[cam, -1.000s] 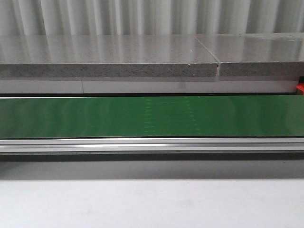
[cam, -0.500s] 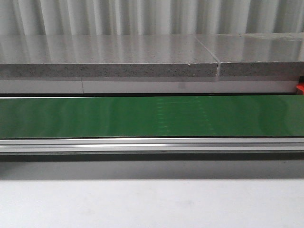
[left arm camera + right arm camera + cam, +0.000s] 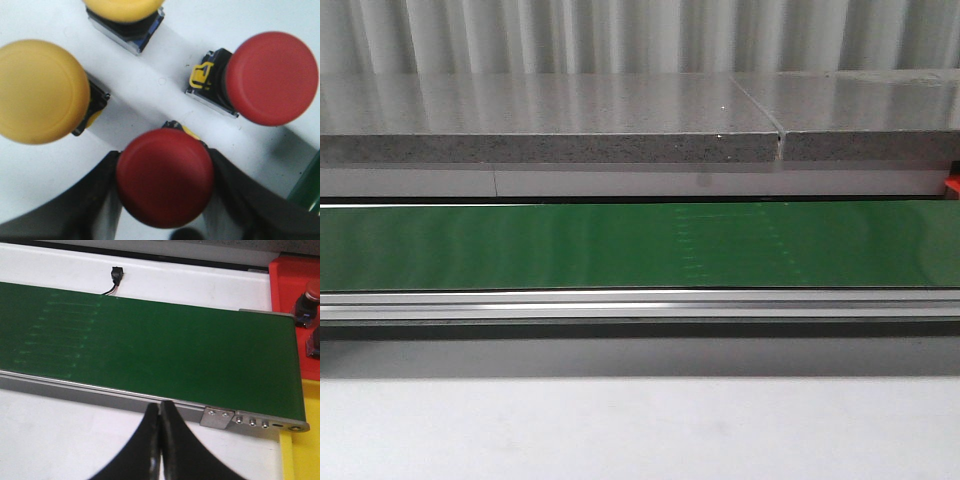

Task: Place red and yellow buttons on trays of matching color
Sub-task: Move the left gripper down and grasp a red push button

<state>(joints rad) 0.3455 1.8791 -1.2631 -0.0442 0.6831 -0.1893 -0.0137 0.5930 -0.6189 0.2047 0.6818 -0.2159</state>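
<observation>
A red button (image 3: 165, 176) is seen between the two dark fingers (image 3: 95, 200) of the left gripper (image 3: 165, 200), which flank its cap closely; whether it is actually clamped cannot be told. Around it on the white bench lie a second red button (image 3: 270, 77) and two yellow buttons (image 3: 40, 92) (image 3: 125, 12), all apart from one another. The right gripper (image 3: 160, 440) is pressed closed on nothing, held over the near edge of the green conveyor belt (image 3: 150, 340). Beyond the belt's end a red tray (image 3: 285, 285) already carries buttons, and a yellow tray (image 3: 300, 460) is glimpsed beside it. In the front view only the belt's faint markings have drifted rightward; no button is carried yet.
</observation>
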